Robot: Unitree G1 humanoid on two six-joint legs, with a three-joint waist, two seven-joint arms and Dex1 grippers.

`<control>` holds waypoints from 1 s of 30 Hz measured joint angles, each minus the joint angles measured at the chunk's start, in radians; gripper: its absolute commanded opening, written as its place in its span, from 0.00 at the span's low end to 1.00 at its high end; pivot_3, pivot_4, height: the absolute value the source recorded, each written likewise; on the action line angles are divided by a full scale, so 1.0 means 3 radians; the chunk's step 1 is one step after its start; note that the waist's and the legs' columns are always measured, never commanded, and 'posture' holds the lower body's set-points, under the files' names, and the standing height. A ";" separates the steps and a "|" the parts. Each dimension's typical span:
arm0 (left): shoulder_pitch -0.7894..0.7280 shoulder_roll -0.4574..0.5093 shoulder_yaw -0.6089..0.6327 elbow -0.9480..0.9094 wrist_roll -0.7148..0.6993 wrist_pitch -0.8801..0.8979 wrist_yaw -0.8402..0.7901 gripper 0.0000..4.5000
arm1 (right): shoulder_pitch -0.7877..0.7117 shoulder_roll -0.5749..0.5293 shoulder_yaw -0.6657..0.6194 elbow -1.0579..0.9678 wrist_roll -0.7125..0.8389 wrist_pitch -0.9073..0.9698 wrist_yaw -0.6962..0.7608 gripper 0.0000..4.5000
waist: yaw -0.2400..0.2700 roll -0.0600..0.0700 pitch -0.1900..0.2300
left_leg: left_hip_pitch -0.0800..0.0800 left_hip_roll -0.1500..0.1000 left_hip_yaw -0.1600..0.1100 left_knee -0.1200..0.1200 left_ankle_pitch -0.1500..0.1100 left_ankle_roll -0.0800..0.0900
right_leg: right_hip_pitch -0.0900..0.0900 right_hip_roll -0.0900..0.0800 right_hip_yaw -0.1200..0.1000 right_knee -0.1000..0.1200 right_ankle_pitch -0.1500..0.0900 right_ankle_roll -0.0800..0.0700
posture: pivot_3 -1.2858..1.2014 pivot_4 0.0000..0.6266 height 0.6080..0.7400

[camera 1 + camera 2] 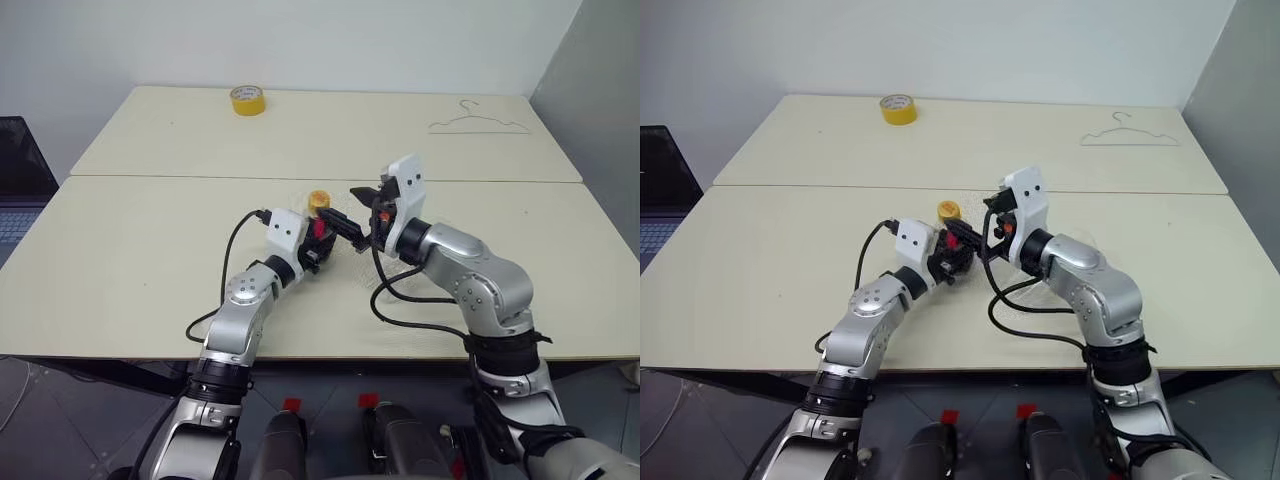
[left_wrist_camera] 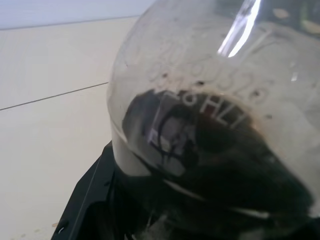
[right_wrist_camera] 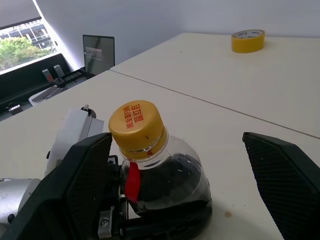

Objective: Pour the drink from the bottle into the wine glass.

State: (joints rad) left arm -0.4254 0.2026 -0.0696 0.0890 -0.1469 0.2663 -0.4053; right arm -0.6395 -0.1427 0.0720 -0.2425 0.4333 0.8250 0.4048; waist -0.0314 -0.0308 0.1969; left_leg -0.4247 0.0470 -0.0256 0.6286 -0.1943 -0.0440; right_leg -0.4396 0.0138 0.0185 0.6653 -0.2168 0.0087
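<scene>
Left gripper (image 1: 318,248) clamps the squat clear plastic bottle (image 3: 160,172); right gripper (image 1: 350,208), fingers spread, should centre squarely over its yellow screw cap (image 3: 137,125) before closing.

Bottle (image 3: 165,175): clear, glossy plastic, its rounded wall throwing back highlights and showing the dark drink (image 2: 235,190) through it; a smooth, matt yellow plastic cap (image 3: 137,126) with printed red characters is sitting on top. Left gripper (image 3: 150,220) and right gripper (image 1: 352,208): black plastic fingers (image 3: 285,180) with finely textured, matt pads. Table (image 1: 120,270): pale cream laminate, smooth and matt. Tape roll (image 1: 248,100) near the table's far edge: glossy yellow. Hanger (image 1: 478,122) by the far right corner: thin wire.
</scene>
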 measured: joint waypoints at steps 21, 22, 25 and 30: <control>0.0001 0.0009 0.0026 0.0002 0.0013 -0.0024 0.0006 0.56 | -0.0389 0.0485 0.0237 0.0401 -0.0210 -0.0288 -0.0200 0.99 | 0.0004 0.0000 0.0000 | 0.0000 0.0000 0.0000 0.0000 0.0000 0.0000 | 0.0000 0.0000 0.0000 -0.0001 0.0001 0.0000 | 0.52 0.24 1.00; 0.0001 0.0005 0.0026 0.0002 0.0017 -0.0024 0.0006 0.56 | -0.0411 0.0485 0.0241 0.0456 -0.0249 -0.0328 -0.0213 0.99 | 0.0004 0.0000 0.0000 | -0.0001 0.0000 0.0000 0.0000 0.0000 0.0000 | 0.0000 0.0000 0.0000 -0.0002 0.0001 0.0000 | 0.52 0.24 1.00; 0.0001 0.0003 0.0027 0.0002 0.0029 -0.0024 0.0006 0.56 | -0.0412 0.0485 0.0260 0.0586 -0.0342 -0.0394 -0.0240 0.99 | 0.0005 0.0000 0.0000 | -0.0002 0.0000 0.0001 -0.0001 0.0000 0.0000 | -0.0001 0.0000 0.0001 -0.0003 0.0001 0.0000 | 0.52 0.24 1.00; 0.0001 0.0003 0.0028 0.0002 0.0033 -0.0025 0.0006 0.56 | -0.0418 0.0535 0.0288 0.0738 -0.0458 -0.0515 -0.0268 0.99 | 0.0005 0.0000 0.0000 | -0.0002 0.0000 0.0000 -0.0001 0.0000 0.0000 | -0.0001 0.0000 0.0000 -0.0002 0.0001 0.0000 | 0.52 0.24 1.00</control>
State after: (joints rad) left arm -0.4250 0.2035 -0.0612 0.0897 -0.1371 0.2588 -0.4036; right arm -0.7648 0.0178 0.1585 -0.0212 0.2960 0.6704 0.3244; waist -0.0299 -0.0308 0.1969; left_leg -0.4252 0.0471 -0.0256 0.6284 -0.1943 -0.0440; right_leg -0.4398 0.0138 0.0185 0.6647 -0.2165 0.0087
